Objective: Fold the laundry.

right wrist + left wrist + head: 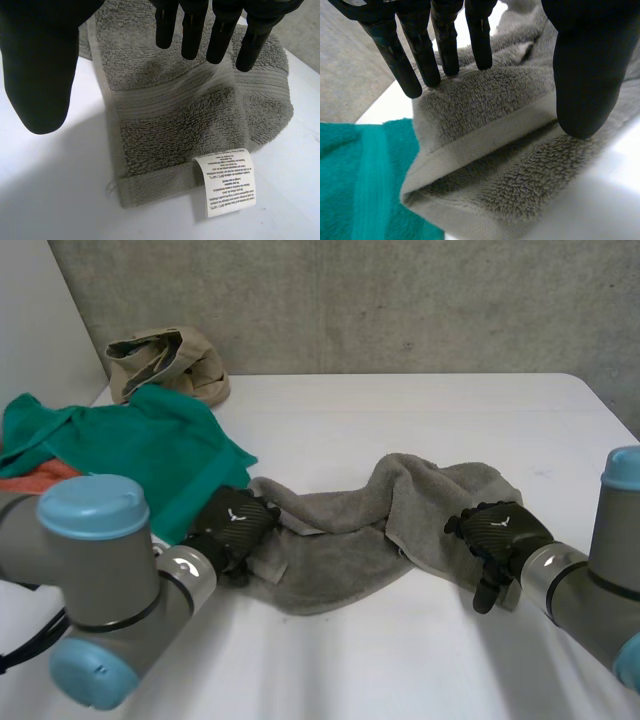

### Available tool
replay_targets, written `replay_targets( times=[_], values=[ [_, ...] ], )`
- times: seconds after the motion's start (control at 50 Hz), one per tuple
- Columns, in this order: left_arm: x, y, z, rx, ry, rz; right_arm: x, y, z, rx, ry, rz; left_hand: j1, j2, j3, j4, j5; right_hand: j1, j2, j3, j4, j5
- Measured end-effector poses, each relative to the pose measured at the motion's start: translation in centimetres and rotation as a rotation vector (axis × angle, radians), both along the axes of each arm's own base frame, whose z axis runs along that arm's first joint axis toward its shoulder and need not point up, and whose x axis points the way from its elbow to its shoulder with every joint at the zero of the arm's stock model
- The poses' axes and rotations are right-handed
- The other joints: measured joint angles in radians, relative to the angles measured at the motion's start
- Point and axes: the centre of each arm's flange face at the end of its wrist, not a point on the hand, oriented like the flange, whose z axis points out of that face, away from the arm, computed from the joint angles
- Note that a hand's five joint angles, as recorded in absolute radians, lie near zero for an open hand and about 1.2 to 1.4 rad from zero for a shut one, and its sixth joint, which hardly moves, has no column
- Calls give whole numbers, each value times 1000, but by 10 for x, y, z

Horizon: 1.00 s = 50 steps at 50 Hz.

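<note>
Lying rumpled in a long band across the near half of the white table (400, 670), the grey towel (400, 530) has one hand at each end, an arrangement that suits drawing the cloth out flat before any fold is made. The left hand (235, 523) rests on the towel's left end. In the left wrist view its fingers (445, 45) are straight and spread, tips on the upper layer where the corner is doubled over on itself, and the thumb comes down on the lower layer past the hem; nothing is clamped. The right hand (498, 530) is over the right end, likewise apart. In the right wrist view its fingers extend straight over the pile and its thumb stands off the towel's long edge, over bare table. The hemmed corner with the care label (227, 182) lies flat and exposed beyond its fingertips, probably the easiest edge to take. The towel's middle is ridged and twisted, so neither long edge runs straight. Room is uneven: rightward and toward the far side the table is bare, whereas the left end touches the green cloth (150, 455), which overlies an orange cloth (35, 475), with a tan garment (165, 365) heaped well behind. Spreading is therefore better directed rightward, lest the left hand catch the green cloth.
</note>
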Motion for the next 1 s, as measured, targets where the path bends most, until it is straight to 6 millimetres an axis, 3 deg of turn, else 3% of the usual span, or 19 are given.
replay_targets(
  times=[0.14, 0.34, 0.42, 0.44, 0.5, 0.78, 1.0],
  values=[
    [-10, -16, -18, -24, -51, -27, -2, -7, -11, -49, 5, 13, 21, 20, 19, 21, 23, 0, 0, 0, 0, 1],
    [-24, -35, -17, -120, -61, -50, -1, -22, -26, -116, 34, 43, 206, 199, 198, 195, 181, 80, 57, 72, 71, 70],
    [-26, -41, -18, -121, -64, -46, 0, -27, -33, -133, 54, 54, 436, 421, 406, 407, 390, 108, 101, 99, 101, 98],
    [-26, -43, -19, -118, -66, -44, 0, -29, -34, -137, 59, 56, 597, 585, 578, 574, 558, 118, 113, 110, 112, 107],
    [-24, -48, -16, -111, -69, -34, 1, -33, -38, -153, 69, 61, 709, 728, 718, 726, 705, 146, 145, 140, 141, 116],
    [-13, -47, 27, -116, 20, 6, 4, -47, -42, -216, 80, 61, 709, 733, 730, 728, 717, 188, 193, 183, 190, 116],
    [-3, -58, 23, -73, 44, 28, 6, -57, -39, -271, 102, 74, 709, 727, 727, 724, 721, 256, 265, 261, 256, 237]
  ],
)
